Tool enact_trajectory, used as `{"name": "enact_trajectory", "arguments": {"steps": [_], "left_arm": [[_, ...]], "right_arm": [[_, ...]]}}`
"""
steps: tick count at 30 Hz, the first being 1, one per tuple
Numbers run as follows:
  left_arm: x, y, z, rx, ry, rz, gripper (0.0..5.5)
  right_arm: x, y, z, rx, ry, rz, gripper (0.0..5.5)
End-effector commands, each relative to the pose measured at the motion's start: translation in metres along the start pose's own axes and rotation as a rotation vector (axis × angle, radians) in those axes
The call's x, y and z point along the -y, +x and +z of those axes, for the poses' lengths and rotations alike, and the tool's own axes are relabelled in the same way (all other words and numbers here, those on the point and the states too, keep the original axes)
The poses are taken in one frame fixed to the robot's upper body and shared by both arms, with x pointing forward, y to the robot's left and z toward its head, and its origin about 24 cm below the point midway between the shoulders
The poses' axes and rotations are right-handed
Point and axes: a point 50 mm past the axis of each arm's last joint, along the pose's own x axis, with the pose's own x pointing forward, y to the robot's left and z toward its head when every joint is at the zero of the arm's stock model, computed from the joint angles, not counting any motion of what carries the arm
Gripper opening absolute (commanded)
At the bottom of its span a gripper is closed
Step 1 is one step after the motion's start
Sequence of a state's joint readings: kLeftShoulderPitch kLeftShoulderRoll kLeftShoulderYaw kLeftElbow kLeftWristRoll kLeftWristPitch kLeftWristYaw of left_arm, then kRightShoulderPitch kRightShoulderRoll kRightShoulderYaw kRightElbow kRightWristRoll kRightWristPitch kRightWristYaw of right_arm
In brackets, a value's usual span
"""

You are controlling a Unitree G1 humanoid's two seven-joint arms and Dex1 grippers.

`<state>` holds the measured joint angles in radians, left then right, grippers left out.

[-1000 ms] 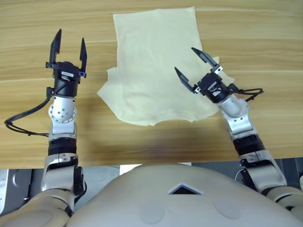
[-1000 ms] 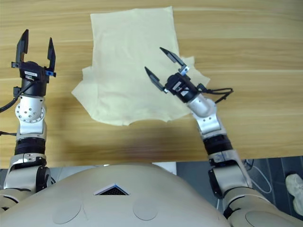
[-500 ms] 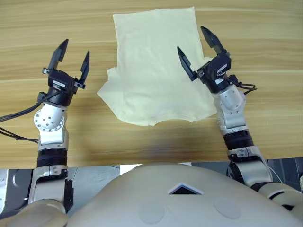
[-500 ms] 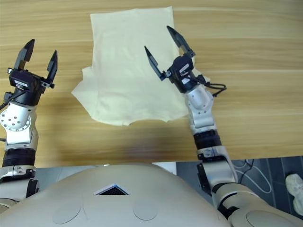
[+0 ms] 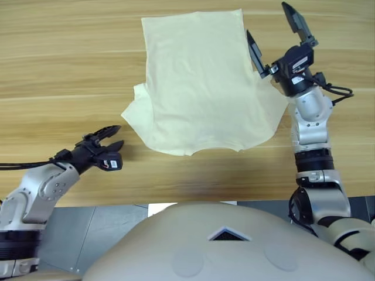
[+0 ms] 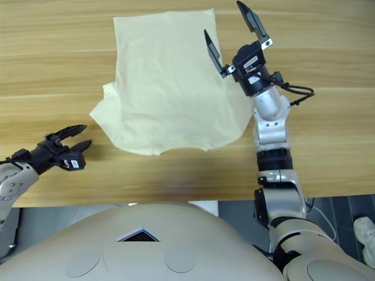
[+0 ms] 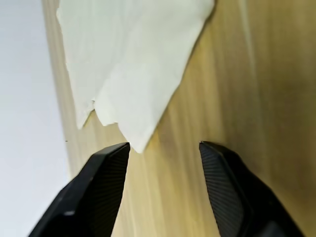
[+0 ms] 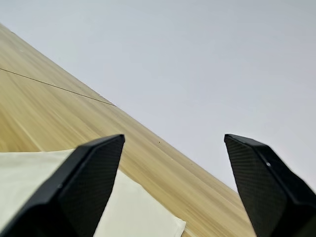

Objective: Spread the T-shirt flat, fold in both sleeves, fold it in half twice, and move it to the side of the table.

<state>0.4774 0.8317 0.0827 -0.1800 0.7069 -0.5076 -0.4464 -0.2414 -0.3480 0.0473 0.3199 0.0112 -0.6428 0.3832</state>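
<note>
one t-shirt point(image 5: 199, 82), one table point(image 5: 70, 58), two tools point(image 5: 119, 135) point(image 5: 267, 19).

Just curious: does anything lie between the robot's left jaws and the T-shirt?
Nothing; in the left eye view only bare table separates the left gripper, jaws open, from the T-shirt.

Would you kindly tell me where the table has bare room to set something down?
Widest bare wood: on the robot's left of the T-shirt, beyond the left gripper. A smaller patch of table lies right of the right gripper. The strip before the shirt's near edge is narrow. Crowded: the shirt's right edge, by the right gripper.
</note>
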Motion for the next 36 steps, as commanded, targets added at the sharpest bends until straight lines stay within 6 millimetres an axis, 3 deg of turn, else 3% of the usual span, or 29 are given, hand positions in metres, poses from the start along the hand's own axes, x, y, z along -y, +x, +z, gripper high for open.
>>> {"name": "enact_trajectory", "arguments": {"steps": [1, 9, 19, 30, 34, 36], "left_arm": [[0.015, 0.020, -0.001, -0.019, 0.014, -0.075, 2.65], [0.005, 0.042, -0.019, -0.090, 0.055, -0.044, 2.65], [0.012, 0.046, -0.012, -0.024, 0.042, -0.073, 2.65], [0.016, 0.047, -0.020, -0.054, 0.014, -0.084, 0.55], [0.019, 0.053, -0.014, -0.016, 0.012, -0.092, 0.02], [0.019, 0.054, -0.013, -0.008, 0.013, -0.089, 0.02]], "right_arm": [[0.002, -0.012, -0.004, -0.031, -0.035, 0.006, 3.74], [0.004, -0.017, -0.007, -0.041, -0.055, -0.008, 3.74], [0.003, -0.022, -0.010, -0.053, -0.048, -0.016, 3.74], [0.000, -0.027, -0.016, -0.071, -0.031, -0.018, 3.76], [-0.001, -0.028, -0.016, -0.072, -0.026, -0.016, 3.76], [-0.002, -0.029, -0.016, -0.074, -0.023, -0.015, 3.76]]}}
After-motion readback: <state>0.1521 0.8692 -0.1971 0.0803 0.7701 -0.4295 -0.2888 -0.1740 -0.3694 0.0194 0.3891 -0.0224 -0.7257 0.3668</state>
